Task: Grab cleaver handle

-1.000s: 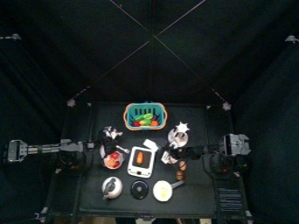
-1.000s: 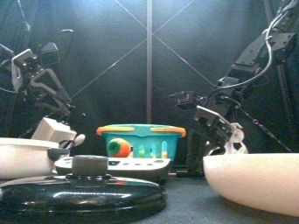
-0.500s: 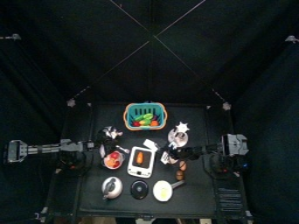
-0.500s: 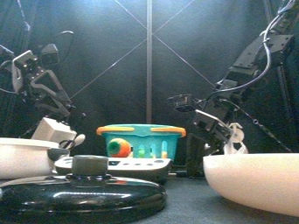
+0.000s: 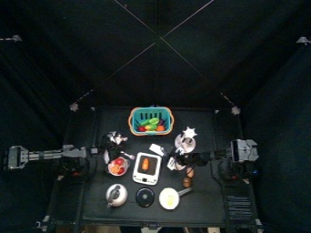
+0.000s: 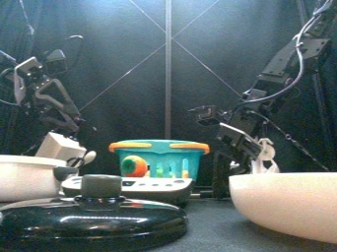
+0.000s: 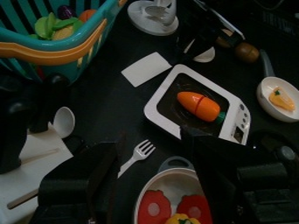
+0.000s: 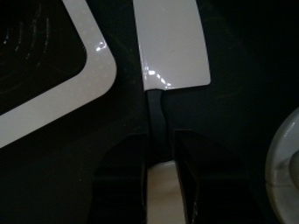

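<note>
Barely shifted since a second ago, right gripper (image 8: 163,175) jaws sit narrowed around the cleaver (image 8: 170,48) handle (image 8: 156,118), pointing toward ten o'clock; lifting remains.

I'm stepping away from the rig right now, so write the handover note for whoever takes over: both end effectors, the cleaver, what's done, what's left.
Left end effector: open and empty, parked on the left side, away from the job.
Right end effector: down at the cleaver, lined up along its black handle. The views do not show whether the grip is firm.
Done: approach and alignment over the handle.
Left: confirm the grip on the handle. The cleaver lies flat, not lifted.
</note>
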`<state>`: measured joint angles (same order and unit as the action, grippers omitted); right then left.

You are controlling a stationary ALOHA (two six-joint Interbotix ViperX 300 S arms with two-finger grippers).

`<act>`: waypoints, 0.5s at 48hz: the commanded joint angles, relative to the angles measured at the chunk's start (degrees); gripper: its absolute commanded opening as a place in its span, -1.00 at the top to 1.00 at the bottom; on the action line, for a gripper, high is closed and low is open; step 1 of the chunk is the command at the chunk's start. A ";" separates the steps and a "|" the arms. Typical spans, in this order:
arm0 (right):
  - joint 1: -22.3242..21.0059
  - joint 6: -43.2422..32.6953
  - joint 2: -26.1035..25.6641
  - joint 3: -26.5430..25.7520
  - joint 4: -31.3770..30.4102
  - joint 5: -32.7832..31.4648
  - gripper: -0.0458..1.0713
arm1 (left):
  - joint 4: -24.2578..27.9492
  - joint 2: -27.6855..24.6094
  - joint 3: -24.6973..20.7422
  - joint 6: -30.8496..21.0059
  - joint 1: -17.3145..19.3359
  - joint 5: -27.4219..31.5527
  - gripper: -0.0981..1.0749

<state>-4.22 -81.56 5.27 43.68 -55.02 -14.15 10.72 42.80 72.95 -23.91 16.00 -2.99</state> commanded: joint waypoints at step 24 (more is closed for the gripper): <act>-1.05 -0.09 -10.72 -0.35 0.09 0.35 0.04 | 0.09 -0.09 -0.79 0.18 0.09 -0.44 -0.69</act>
<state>-4.92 -81.56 -3.60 43.77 -55.02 -14.50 10.72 42.80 72.95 -23.82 15.91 -2.90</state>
